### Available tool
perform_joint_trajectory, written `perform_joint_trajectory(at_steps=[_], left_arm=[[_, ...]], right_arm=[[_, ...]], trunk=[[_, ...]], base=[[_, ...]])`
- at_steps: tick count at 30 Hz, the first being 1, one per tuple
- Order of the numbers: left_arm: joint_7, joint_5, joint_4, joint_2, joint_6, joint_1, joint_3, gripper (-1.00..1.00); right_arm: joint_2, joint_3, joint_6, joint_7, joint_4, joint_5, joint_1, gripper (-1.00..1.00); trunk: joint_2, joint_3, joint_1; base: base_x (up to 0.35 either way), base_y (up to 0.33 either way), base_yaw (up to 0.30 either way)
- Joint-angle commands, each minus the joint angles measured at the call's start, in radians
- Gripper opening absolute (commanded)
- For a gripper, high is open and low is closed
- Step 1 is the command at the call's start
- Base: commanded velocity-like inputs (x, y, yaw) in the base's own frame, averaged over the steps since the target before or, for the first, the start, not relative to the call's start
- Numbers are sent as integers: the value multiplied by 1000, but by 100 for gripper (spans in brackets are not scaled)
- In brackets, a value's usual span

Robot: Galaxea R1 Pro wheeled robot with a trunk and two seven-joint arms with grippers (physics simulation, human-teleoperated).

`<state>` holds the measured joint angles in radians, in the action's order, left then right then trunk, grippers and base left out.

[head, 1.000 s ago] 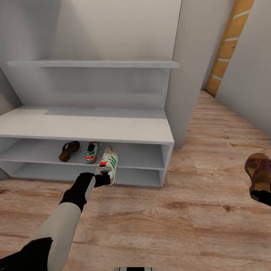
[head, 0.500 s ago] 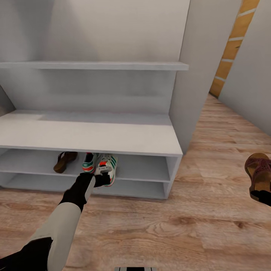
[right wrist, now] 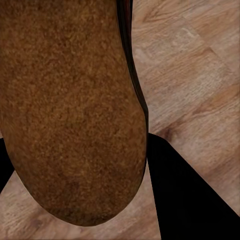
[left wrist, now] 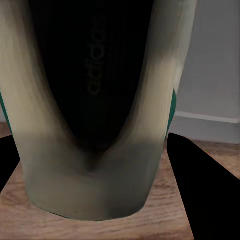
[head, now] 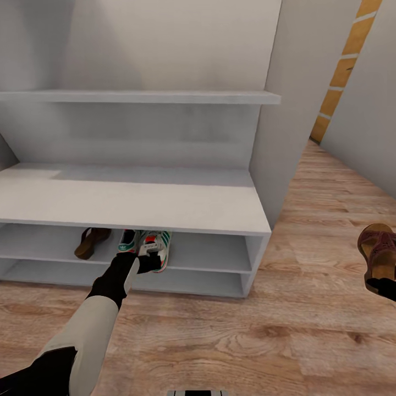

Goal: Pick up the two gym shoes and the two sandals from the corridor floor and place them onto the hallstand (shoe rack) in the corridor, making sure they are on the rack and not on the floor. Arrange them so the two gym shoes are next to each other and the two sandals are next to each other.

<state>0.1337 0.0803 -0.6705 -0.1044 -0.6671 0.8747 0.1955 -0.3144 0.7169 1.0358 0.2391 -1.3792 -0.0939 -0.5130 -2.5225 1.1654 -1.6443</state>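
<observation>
left fingers [head: 149,263] grip a gym shoe [head: 155,248] at the hallstand [head: 165,203]; right fingers [head: 379,286] clamp a sandal [head: 378,250].

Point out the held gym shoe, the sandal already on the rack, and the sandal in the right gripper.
held gym shoe [head: 158,248], head view, on its laced upper.
sandal on the rack [head: 89,242], head view, middle of its footbed.
sandal in the right gripper [head: 379,254], head view, on its strap area.

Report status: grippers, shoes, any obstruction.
Left gripper shut on white green-striped sneaker at upper cubby tier of light-grey hallstand. Right gripper shut on brown leather sandal. Other sneaker and sandal already racked. No obstruction.
</observation>
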Motion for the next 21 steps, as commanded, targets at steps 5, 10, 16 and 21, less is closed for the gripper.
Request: perform_joint_trajectory(at_steps=[5,10,16,21], left_arm=[[8,9,-1,-1,-5,1,7,-100],[8,9,-1,-1,-5,0,7,-100],[8,9,-1,-1,-5,1,7,-100],[8,9,-1,-1,-5,1,7,-100]], right_arm=[[0,1,4,8,-1,-7,-1,-100],[0,1,4,8,-1,-7,-1,-100],[0,1,4,8,-1,-7,-1,-100],[0,1,4,8,-1,-7,-1,-100]], trunk=[[0,1,0],[0,1,0],[0,1,0],[0,1,0]], base=[[15,0,0],[186,0,0],[44,0,0],[75,31,0]])
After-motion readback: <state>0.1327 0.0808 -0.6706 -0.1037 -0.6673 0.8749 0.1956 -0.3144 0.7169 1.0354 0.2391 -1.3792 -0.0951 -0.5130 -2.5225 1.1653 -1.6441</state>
